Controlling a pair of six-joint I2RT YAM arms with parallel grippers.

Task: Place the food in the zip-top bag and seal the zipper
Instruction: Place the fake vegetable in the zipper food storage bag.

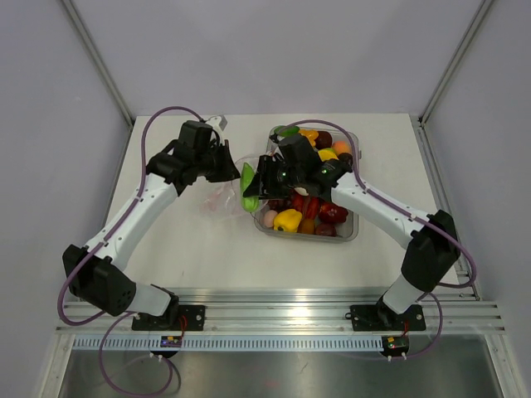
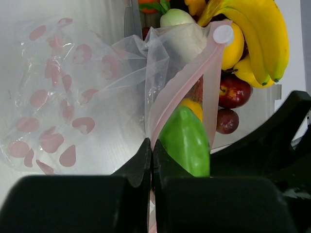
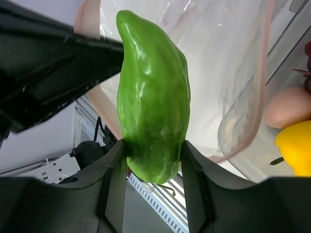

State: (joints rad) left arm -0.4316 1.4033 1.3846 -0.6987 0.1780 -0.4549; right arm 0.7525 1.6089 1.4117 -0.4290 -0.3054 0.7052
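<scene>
The left gripper (image 2: 151, 145) pinched the zipper (image 2: 210, 87) of the zip-top bag (image 2: 97, 97), while the right gripper (image 3: 154, 148), clamped on 1 green pepper (image 3: 153, 87) at its mouth, likely needed to reach deeper before releasing

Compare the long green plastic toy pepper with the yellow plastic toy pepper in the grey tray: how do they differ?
The long green plastic toy pepper is slender and tapered; the yellow plastic toy pepper is squat. The green one is clamped in the right tool at the mouth of the clear zip-top bag; the yellow one lies loose in the grey translucent tray. Both are glossy plastic toys.
</scene>
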